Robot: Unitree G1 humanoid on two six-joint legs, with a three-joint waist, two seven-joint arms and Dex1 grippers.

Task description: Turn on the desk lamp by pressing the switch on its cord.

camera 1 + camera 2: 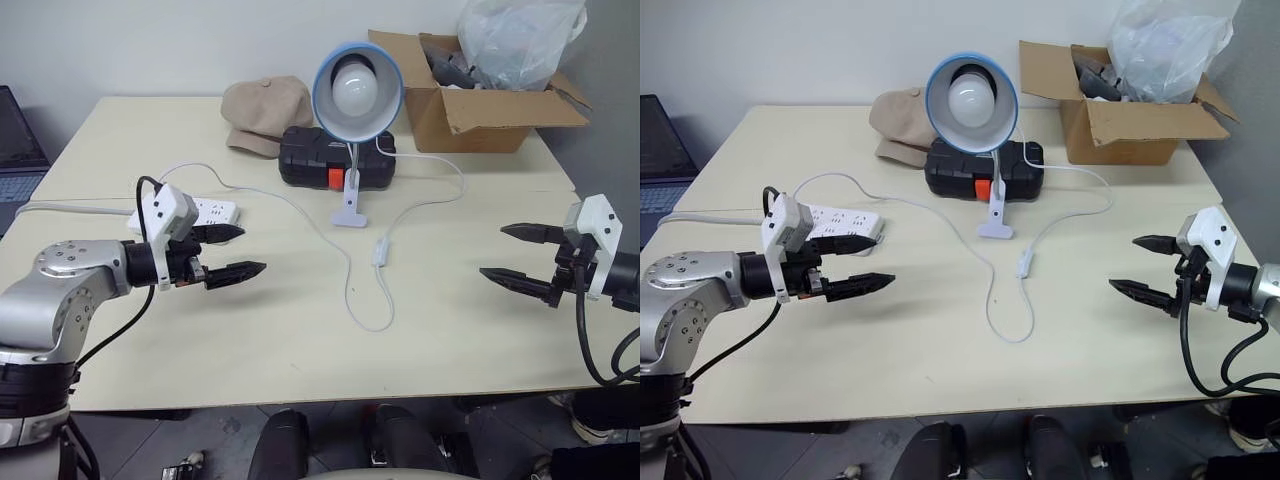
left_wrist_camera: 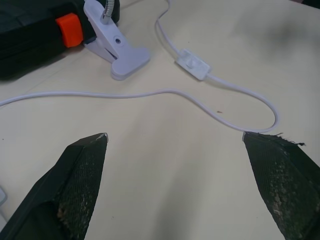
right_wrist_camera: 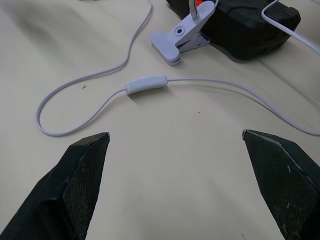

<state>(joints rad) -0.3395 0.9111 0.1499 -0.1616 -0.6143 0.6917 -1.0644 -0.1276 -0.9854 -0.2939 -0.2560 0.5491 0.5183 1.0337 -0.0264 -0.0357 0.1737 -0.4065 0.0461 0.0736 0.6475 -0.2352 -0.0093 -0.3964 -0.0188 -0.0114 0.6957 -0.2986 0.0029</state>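
Left eye view: both end effectors, left end effector (image 1: pixel 232 252) and right end effector (image 1: pixel 510 256), are hovering spread wide, flanking the small white oblong switch (image 1: pixel 381 252) over the pale desk (image 1: pixel 300 330).

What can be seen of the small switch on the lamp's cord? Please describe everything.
The switch is a small white oblong piece, plastic by its look, set in line on the thin white cord, which leaves it at both ends. A small raised button sits on its top face. It lies flat on the pale table, in front of the desk lamp and slightly to its right, between the two grippers. Nothing touches it except the cord and the table. The bulb appears unlit.
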